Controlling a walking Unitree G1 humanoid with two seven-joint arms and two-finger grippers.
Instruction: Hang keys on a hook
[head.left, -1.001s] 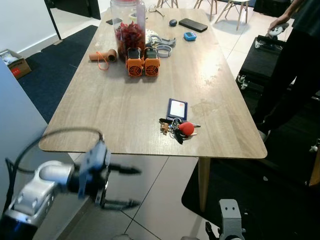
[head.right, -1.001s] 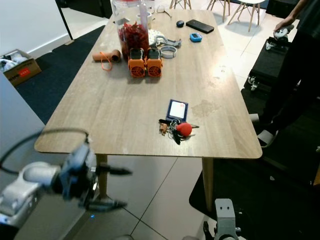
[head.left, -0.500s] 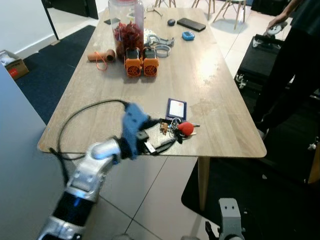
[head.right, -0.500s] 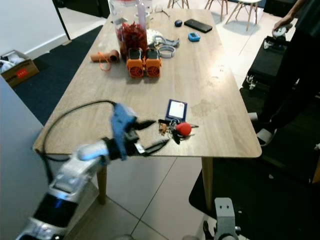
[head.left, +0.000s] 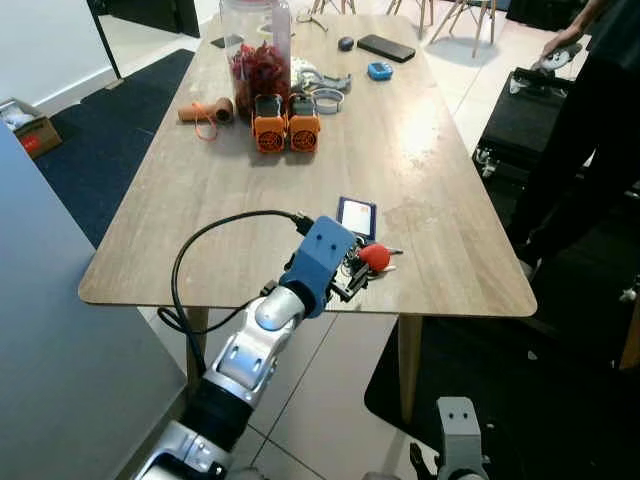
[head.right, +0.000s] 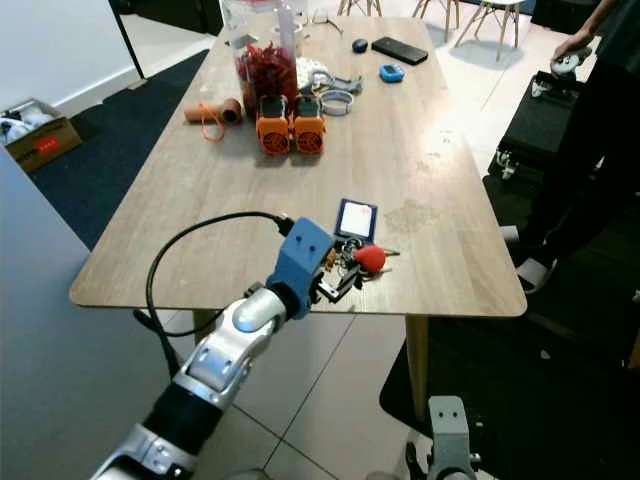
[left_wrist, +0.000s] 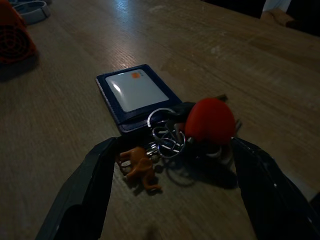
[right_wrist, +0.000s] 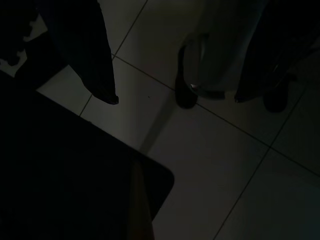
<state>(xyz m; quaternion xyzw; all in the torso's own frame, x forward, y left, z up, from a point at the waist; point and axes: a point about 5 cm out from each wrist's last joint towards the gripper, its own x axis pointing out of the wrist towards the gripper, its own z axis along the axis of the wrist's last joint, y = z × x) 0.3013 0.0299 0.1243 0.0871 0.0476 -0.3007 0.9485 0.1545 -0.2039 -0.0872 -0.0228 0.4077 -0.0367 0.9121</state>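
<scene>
Risk: left gripper (left_wrist: 172, 165) spread wide around keys (left_wrist: 192, 132), gripping nothing; table edge at 6 o'clock invites knock-off.

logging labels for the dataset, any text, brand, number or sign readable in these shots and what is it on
None can be read.
Card holder by the keys, just beyond the open left gripper fingers: a small orange mark on the white card, too small to read.
Cardboard box on the floor: a red patch, too blurred to read.
Phone on the table: dark, no text visible.
</scene>
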